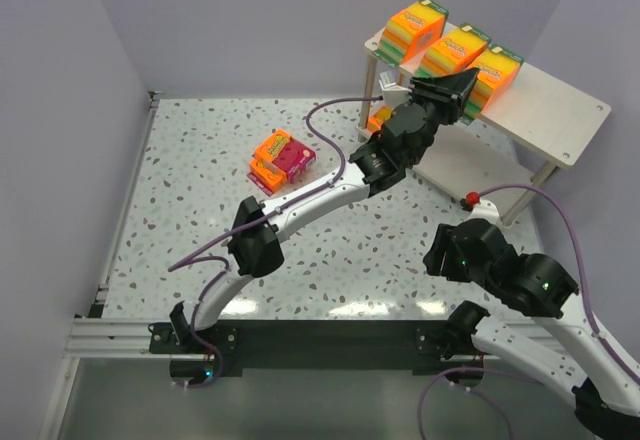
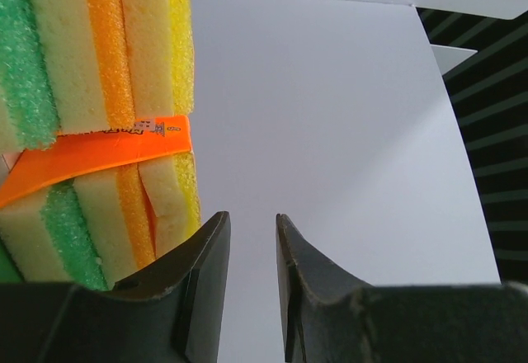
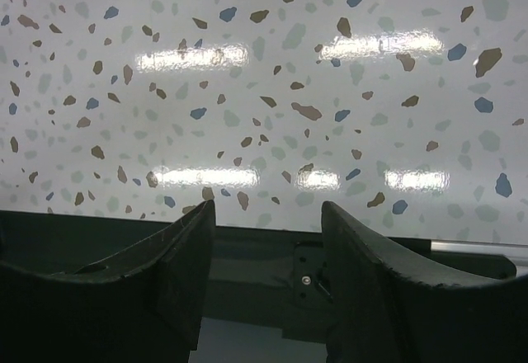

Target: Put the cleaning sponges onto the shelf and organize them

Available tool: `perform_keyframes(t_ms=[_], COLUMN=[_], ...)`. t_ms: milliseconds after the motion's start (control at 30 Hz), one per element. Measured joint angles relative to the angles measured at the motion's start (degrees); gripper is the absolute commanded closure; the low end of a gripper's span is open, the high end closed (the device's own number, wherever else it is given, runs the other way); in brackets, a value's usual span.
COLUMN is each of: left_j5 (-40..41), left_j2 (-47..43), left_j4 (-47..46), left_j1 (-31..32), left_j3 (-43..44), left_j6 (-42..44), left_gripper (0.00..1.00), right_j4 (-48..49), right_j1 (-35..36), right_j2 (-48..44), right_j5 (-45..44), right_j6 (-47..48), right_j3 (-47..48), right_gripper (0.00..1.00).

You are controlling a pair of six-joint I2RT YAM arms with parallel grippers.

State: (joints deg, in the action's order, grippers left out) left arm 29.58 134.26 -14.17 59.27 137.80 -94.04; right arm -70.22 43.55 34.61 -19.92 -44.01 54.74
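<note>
Desk (image 1: 200, 210): loose sponge packs (image 1: 282, 160) stacked mid-desk | shelf (image 1: 560, 120) far right: three orange packs (image 1: 452, 52) on the top tier | left gripper (image 2: 249, 219): just beside that row, slightly parted, empty | right gripper (image 3: 268, 210): over the near desk, open, empty

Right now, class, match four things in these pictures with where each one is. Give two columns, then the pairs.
1. thick sponge packs
2. flat sponge packs
3. left claw
4. right claw

A. open above bare speckled table
B. lying on the table, off the shelf
C. open beside a thick pack at the shelf
D. in a row on the shelf's top board

Pairs: 1-D, 2-B, 3-C, 4-A
</note>
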Motion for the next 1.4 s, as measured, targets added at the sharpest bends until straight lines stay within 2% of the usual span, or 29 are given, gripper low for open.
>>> perform_keyframes(t_ms=[167,267,300,400,567,733,1033,1167,1400], left_j5=[-1.33,-1.81,-1.90,-2.27,-2.69,-3.85,-8.22,-10.01,-14.34], left_j2=[-0.72,-3.34,-4.39,-7.91,-15.04,-19.21,-16.15,-15.45,-9.44], left_j4=[-1.77,-2.73,-2.84,-2.86,-2.10,3.45,9.73,9.38,7.87], left_j1=[0.00,0.00,0.02,0.00,-0.11,-1.51,-4.44,-4.44,-4.46], left_j3=[-1.77,-6.60,-8.22,-12.11,-16.55,-16.39,-16.35,-17.49,-13.51], left_j6=[0.33,2.36,3.80,9.05,17.05,19.17,19.19,18.75,16.37], left_gripper=[0.69,0.83,0.92,1.00,1.00,1.00,1.00,1.00,1.00], right_j4=[0.07,0.09,0.11,0.13,0.42,0.76,0.90,0.90,0.90], right_j1=[0.00,0.00,0.00,0.00,0.00,0.00,0.00,0.00,0.00], right_j2=[0.00,-0.02,-0.02,-0.04,-0.11,-0.09,0.52,0.52,0.52], right_j5=[0.00,0.00,0.00,-0.02,-0.02,0.00,-0.02,-0.02,-0.04], right_j6=[-0.04,-0.09,-0.09,-0.13,-0.17,-0.28,-0.48,-0.57,-0.61], right_j3=[-0.24,-0.48,-0.57,-0.72,-0.76,-0.83,-0.85,-0.87,-0.90], right_gripper=[0.42,0.42,0.43,0.44,0.45,0.45,0.45,0.45,0.46])
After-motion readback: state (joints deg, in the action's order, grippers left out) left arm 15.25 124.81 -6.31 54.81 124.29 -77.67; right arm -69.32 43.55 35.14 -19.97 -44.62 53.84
